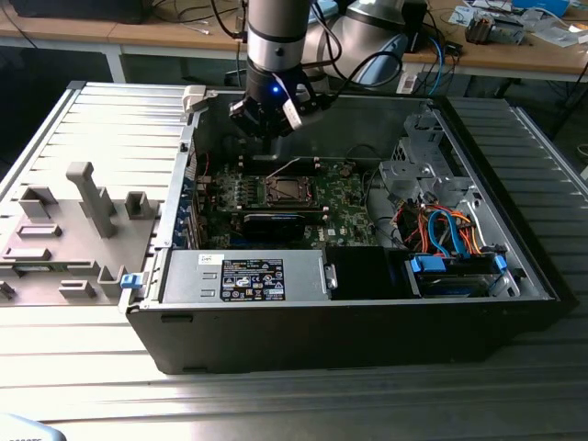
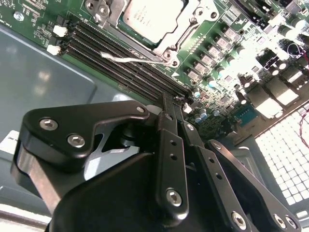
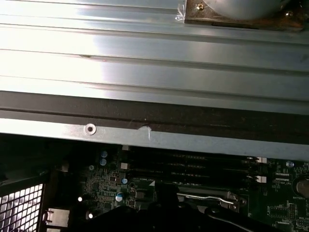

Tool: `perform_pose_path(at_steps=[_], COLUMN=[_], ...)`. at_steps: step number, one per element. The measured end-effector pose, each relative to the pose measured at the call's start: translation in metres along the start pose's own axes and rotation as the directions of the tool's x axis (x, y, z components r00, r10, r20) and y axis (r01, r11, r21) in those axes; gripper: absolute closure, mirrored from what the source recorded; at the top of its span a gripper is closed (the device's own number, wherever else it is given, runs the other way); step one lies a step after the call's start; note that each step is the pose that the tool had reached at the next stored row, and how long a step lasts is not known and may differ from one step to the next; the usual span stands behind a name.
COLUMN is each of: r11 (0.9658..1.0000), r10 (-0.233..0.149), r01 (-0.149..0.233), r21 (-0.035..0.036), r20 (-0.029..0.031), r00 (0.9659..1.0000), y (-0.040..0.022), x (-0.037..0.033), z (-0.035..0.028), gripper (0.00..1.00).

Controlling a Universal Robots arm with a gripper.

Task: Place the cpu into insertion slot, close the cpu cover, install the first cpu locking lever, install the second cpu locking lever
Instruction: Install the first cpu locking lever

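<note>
My pincer (image 2: 175, 104), fingers pressed together and empty, hovers beside the cpu (image 2: 152, 17) seated in the insertion slot (image 1: 288, 191); levers need steady, square pressure.

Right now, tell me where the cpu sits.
The cpu lies in the insertion slot on the green motherboard, beside the long black memory slots in the second wrist view.

Arm (image 1: 276, 28): cylindrical, silver-grey segment with black band at wrist end. Blue indicator light lit on wrist housing. Black cables looped beside wrist. Gripper (image 1: 266, 124): black body, small white part on one side. In second wrist view, gripper (image 2: 175, 104) links matte black, rounded plates, silver hex-socket screws at pivots, narrow black fingers (image 2: 169, 113) with small holes along length.
</note>
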State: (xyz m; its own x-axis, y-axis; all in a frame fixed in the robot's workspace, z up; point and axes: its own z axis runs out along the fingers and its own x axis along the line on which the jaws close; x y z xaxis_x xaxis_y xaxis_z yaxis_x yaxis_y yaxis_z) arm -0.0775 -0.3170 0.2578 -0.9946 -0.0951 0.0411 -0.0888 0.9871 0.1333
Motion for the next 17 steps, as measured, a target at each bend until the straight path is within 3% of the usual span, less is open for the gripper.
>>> perform_pose_path(at_steps=[15, 16, 17], r11=[1.0, 1.0, 1.0], r10=[0.008, 0.008, 0.007], r01=[-0.008, -0.008, -0.007], r21=[0.0011, 0.0017, 0.0028], r20=[0.001, 0.0046, 0.0171], r00=[1.0, 1.0, 0.9998], y=[-0.0005, -0.0005, -0.0005], x=[-0.005, -0.0049, -0.005], z=[0.0006, 0.0006, 0.0008], gripper=[0.89, 0.89, 0.89])
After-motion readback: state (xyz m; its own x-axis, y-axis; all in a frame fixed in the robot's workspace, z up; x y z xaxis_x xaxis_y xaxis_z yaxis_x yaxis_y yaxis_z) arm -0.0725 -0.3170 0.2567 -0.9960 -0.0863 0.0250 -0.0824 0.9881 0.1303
